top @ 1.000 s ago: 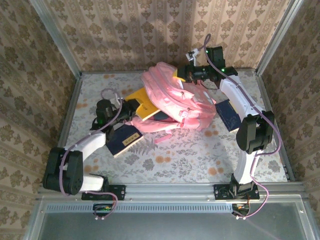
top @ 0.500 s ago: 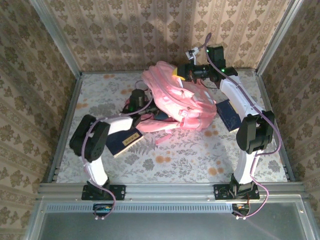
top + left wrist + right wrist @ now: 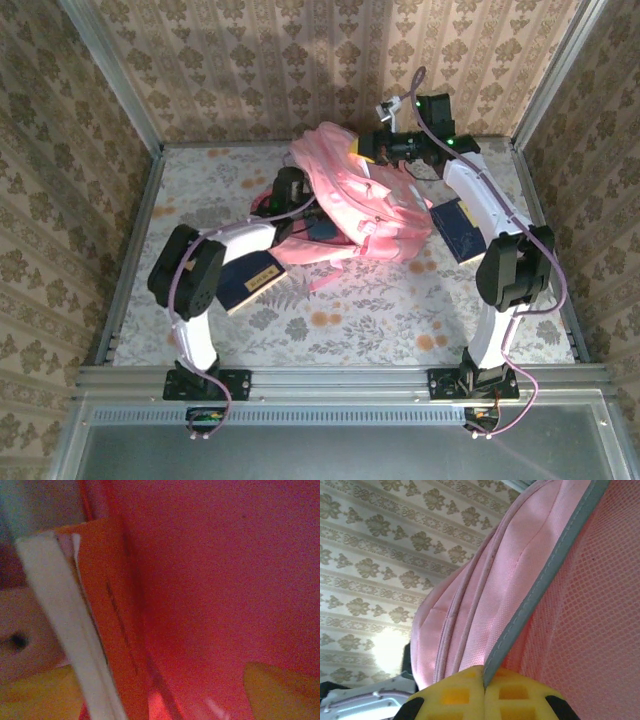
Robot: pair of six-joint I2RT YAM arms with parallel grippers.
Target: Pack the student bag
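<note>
Right claw (image 3: 484, 696) clenched on the student bag (image 3: 365, 205) rim at upper centre, left claw (image 3: 162, 695) released beside the book (image 3: 107, 605) inside; we fear slipping fabric collapses the mouth.

Damask-patterned walls (image 3: 300, 60), floral tabletop (image 3: 380, 320), metal frame posts (image 3: 110, 72), perhaps lit from above

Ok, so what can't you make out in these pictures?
- Inside the backpack: top view, pink fabric and the left arm cover the opening.
- Title on the orange book: left wrist view, too close and blurred.
- Cover of the dark book by the right arm: top view, too small to read.
- Most of the right gripper: right wrist view, bottom edge cuts off all but the pads pinching the backpack's grey trim.
</note>
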